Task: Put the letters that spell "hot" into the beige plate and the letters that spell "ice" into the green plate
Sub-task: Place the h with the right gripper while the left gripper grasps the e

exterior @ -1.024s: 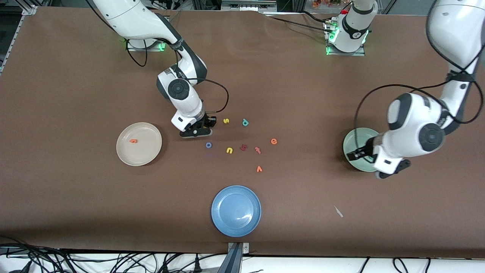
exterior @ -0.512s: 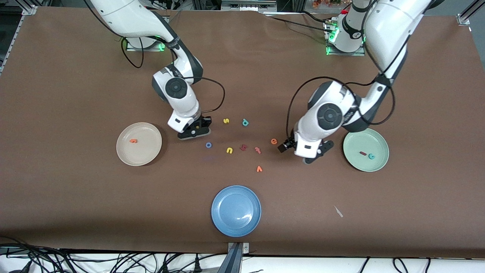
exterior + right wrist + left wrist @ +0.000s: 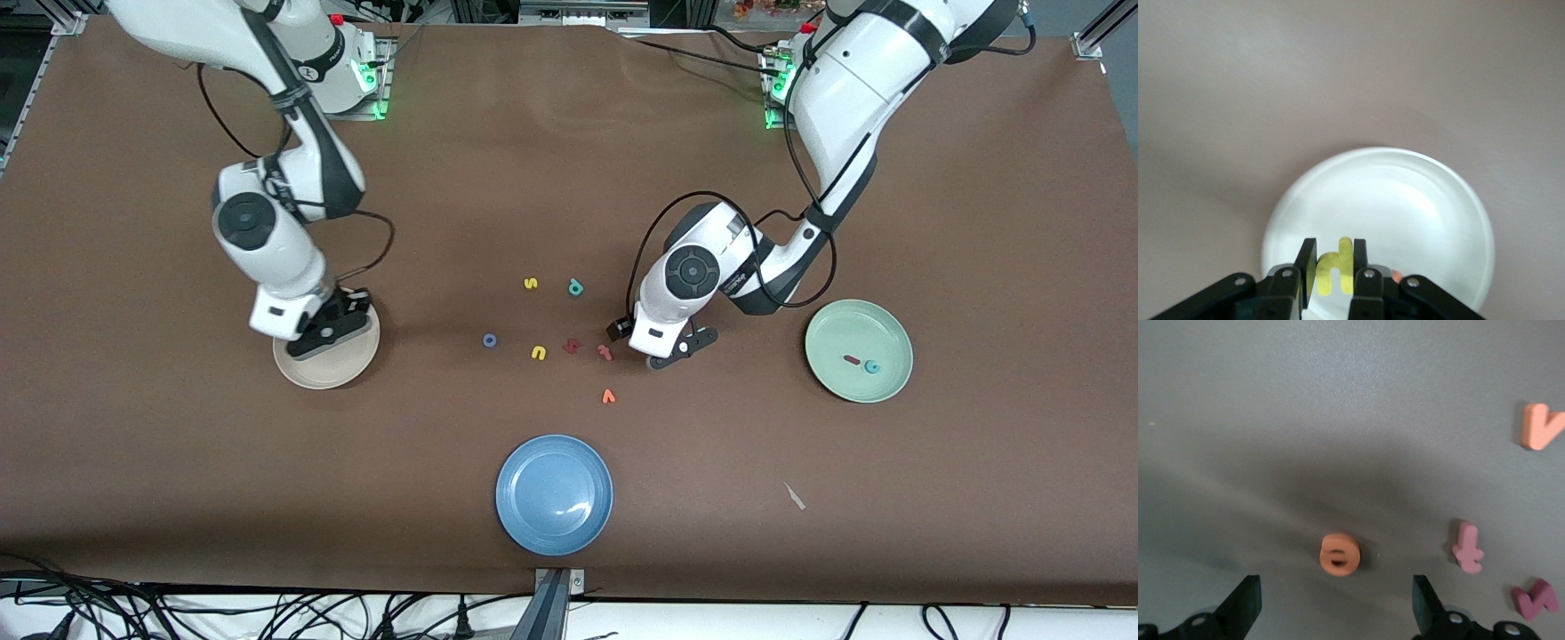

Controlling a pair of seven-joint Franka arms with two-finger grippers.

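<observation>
Over the beige plate (image 3: 302,373) (image 3: 1431,200) my right gripper (image 3: 331,327) (image 3: 1335,250) is shut on the yellow "h" (image 3: 1335,272). An orange speck (image 3: 1397,275) shows in that plate beside the fingers. The blue "o" (image 3: 489,340) lies on the table. My left gripper (image 3: 660,354) (image 3: 1335,587) hangs open, low over the orange "e" (image 3: 1339,554), which lies just ahead of the gap between its fingers and is hidden in the front view. In the green plate (image 3: 827,333) lie the dark red "i" (image 3: 851,360) and the teal "c" (image 3: 873,366).
Loose letters lie mid-table: yellow "s" (image 3: 531,284), teal "p" (image 3: 575,286), yellow "u" (image 3: 538,353), a dark pink letter (image 3: 572,346), a pink "f"-like letter (image 3: 605,353) (image 3: 1468,549), orange "v" (image 3: 608,396) (image 3: 1542,427). A blue plate (image 3: 554,494) sits nearest the front camera.
My right arm has carried the yellow "h" from the letter cluster to over the beige plate. My left arm has swung from the green plate to the orange "e".
</observation>
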